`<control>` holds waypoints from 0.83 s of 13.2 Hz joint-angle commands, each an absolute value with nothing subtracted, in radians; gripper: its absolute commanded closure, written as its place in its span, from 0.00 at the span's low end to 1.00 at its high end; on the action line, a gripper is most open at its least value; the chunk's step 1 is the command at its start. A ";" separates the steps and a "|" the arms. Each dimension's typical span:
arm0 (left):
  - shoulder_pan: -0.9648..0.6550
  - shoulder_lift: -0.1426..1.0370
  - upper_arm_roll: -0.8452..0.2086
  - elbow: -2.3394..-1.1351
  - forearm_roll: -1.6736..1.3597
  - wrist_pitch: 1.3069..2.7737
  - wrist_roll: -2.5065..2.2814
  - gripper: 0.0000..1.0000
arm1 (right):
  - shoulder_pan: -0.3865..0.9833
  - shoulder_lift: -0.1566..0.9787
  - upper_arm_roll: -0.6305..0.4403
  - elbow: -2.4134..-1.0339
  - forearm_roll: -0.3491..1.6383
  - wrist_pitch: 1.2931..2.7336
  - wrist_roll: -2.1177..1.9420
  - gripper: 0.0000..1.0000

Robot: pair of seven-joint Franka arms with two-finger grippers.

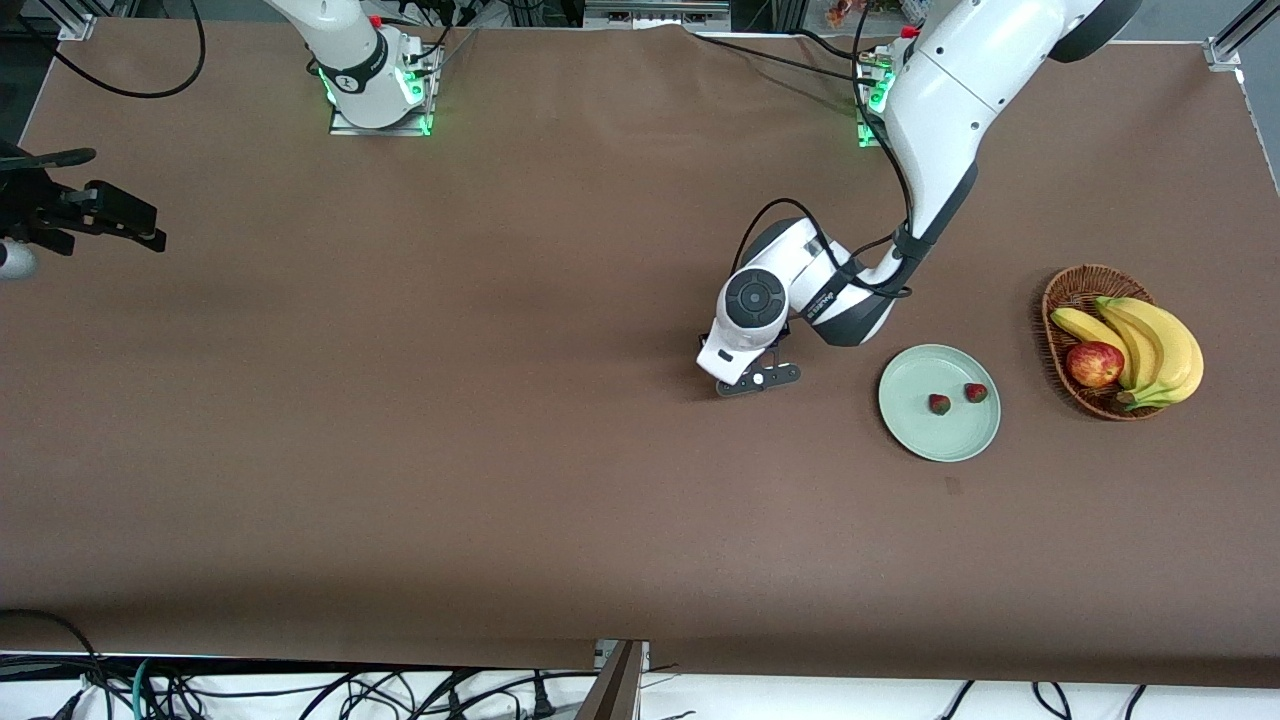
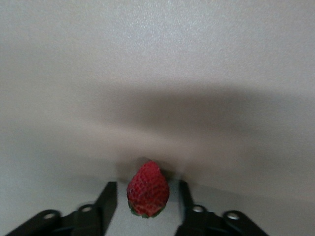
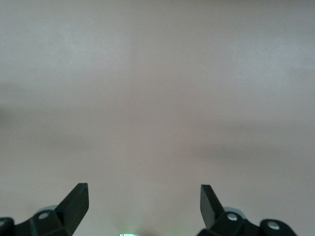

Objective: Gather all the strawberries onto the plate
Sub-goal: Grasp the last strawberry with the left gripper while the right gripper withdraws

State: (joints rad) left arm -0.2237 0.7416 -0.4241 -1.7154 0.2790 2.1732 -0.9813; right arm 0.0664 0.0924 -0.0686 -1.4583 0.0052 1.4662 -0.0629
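The pale mint-green round plate (image 1: 938,440) lies nearest the front camera among the things at the left arm's end of the brown counter (image 1: 400,450), and two small red strawberries (image 1: 939,404) already rest inside it, side by side but apart. Just beside the plate, toward the right arm's end, the left pincer (image 1: 757,379) is down at the counter. Its wrist view shows the third small red strawberry (image 2: 148,189) standing between the black fingers (image 2: 106,200), with slim gaps on both sides, so the pincer is half-closed around the berry and not yet gripping it.

The risk lies here. The berry is tapered and tiny; fingers meeting it off-centre could squirt it out or tip it, and a hard squeeze could bruise it. A lift before contact would leave it on the counter.

The brown wicker basket (image 1: 1070,290) with yellow bananas (image 1: 1160,345) and a red apple (image 1: 1094,364) sits slightly farther off. The right pincer (image 1: 110,215) waits, spread wide, over its end of the counter.
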 commanded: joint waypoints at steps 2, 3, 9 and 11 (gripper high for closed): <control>-0.210 0.707 -0.422 -1.721 0.310 2.169 -0.974 0.94 | 0.034 0.061 -0.012 -1.513 -0.012 1.485 -0.052 0.00; -0.195 0.678 -0.423 -1.720 0.311 2.134 -0.974 0.94 | 0.034 0.070 -0.014 -1.502 -0.012 1.482 -0.054 0.00; -0.028 0.566 -0.425 -1.648 0.299 1.852 -0.668 0.93 | 0.035 0.098 -0.020 -1.483 -0.014 1.489 -0.061 0.00; 0.064 0.543 -0.425 -1.649 0.299 1.827 -0.484 0.93 | 0.035 0.100 -0.020 -1.482 -0.014 1.491 -0.061 0.00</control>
